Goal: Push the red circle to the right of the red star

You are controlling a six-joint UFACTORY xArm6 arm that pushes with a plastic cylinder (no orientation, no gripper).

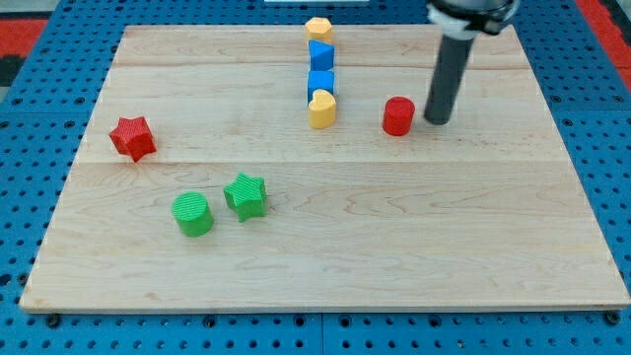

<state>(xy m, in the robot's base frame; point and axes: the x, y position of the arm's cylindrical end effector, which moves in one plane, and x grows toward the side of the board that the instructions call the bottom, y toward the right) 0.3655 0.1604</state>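
The red circle point(398, 115) stands on the wooden board at the upper middle right. The red star point(132, 138) lies far off at the view's left. My tip point(437, 120) rests on the board just to the right of the red circle, a small gap apart from it. The dark rod rises from there toward the view's top.
A column of blocks stands left of the red circle: yellow hexagon point(318, 29), blue block point(321, 53), blue cube point(321, 83), yellow heart point(322, 109). A green circle point(192, 214) and green star point(245, 195) lie at the lower left. The board's edge point(325, 309) runs along the view's bottom.
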